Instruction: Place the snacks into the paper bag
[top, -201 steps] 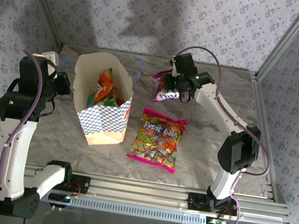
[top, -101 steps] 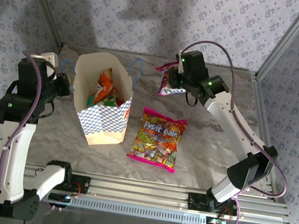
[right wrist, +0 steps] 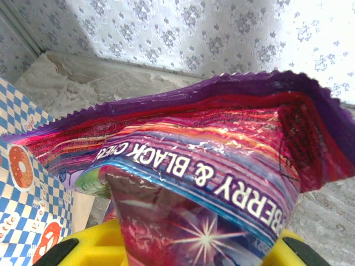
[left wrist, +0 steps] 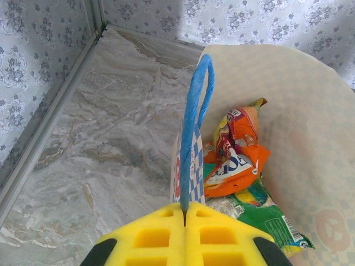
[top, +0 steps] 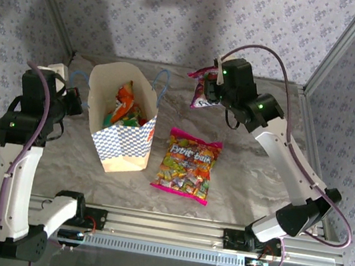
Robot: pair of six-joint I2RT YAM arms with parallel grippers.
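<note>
The paper bag (top: pixel 123 146) stands open at the left of the table, with orange and green snacks (top: pixel 122 106) inside. My left gripper (top: pixel 74 100) is shut on its blue cord handle (left wrist: pixel 195 119), yellow fingers pressed together (left wrist: pixel 184 210) around the cord. Orange (left wrist: pixel 239 166) and green (left wrist: pixel 269 217) packets lie inside the bag. My right gripper (top: pixel 212 92) is shut on a purple packet (top: pixel 204 88), held in the air behind and to the right of the bag. The purple packet (right wrist: pixel 213 158) rises from between the yellow fingers (right wrist: pixel 186 252). A large pink bag of sweets (top: pixel 187 163) lies flat at mid-table.
The bag's other blue handle (top: pixel 163 81) sticks up on its right side. The checkered bag wall (right wrist: pixel 25 188) is at the lower left in the right wrist view. Wallpapered walls and metal posts (top: pixel 336 47) enclose the table. An aluminium rail (top: pixel 169 225) runs along the front.
My right arm has lifted the purple packet off the table and carried it up and back. The left gripper has tightened on the bag's handle.
</note>
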